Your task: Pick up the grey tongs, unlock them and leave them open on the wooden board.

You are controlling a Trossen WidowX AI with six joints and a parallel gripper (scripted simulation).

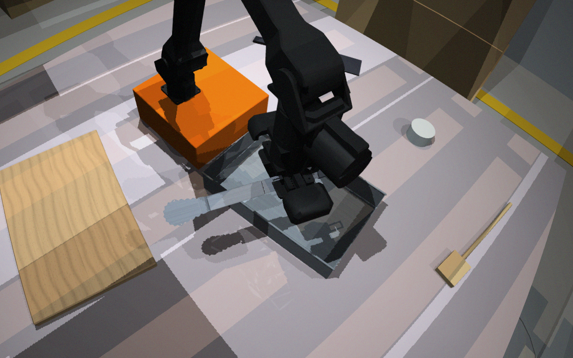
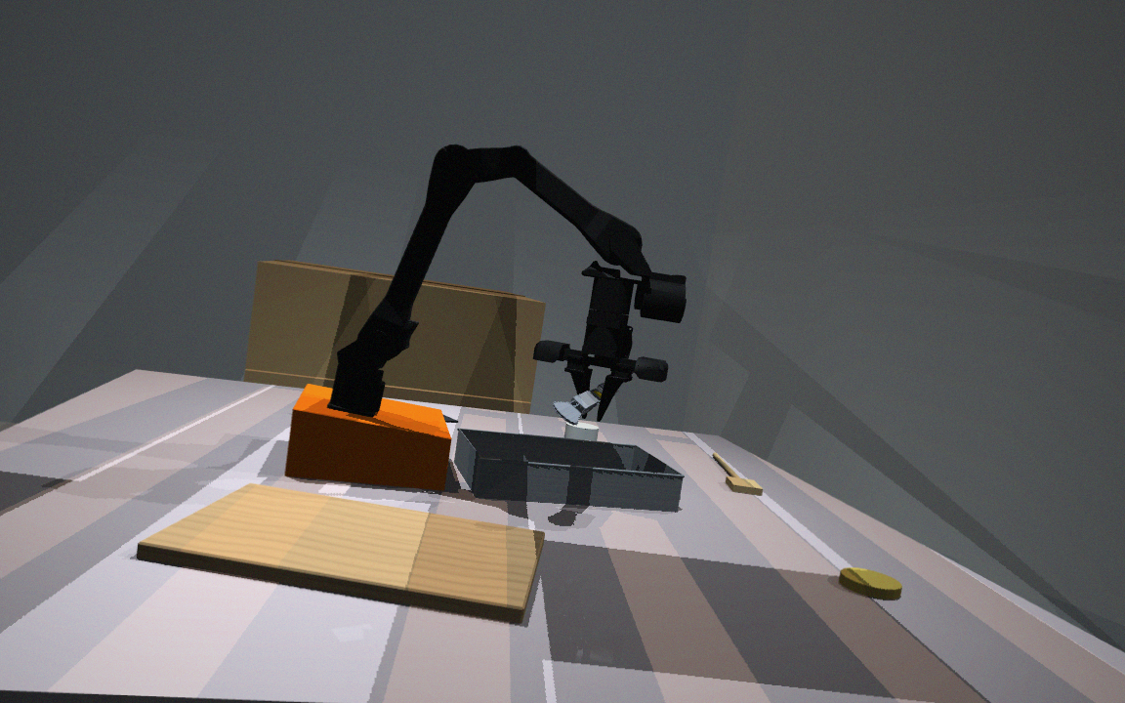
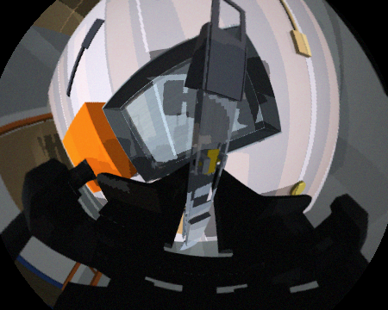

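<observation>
My gripper [image 1: 295, 180] [image 2: 595, 400] [image 3: 203, 165] points down and is shut on the grey tongs [image 1: 235, 196] [image 2: 579, 405] [image 3: 222, 65], near the yellow part that shows in the wrist view. They are held above the roasting tin [image 1: 297, 249] [image 2: 619, 491] [image 3: 122, 138]. The tongs' arms lie together. Their scalloped tips reach past the tin's near wall towards the wooden board [image 1: 70, 213] [image 2: 312, 542]. In the exterior view the tip end looks a little lower than the held part; the exact tilt is unclear. The lock's state cannot be told.
The orange block [image 1: 231, 89] [image 2: 365, 454] [image 3: 86, 142] under the arm's base stands beside the tin. A white cylinder [image 1: 422, 129] stands behind it. A wooden spatula [image 1: 453, 269] [image 2: 743, 485] [image 3: 301, 43] and a yellow disc [image 2: 870, 583] [image 3: 298, 188] lie to the right.
</observation>
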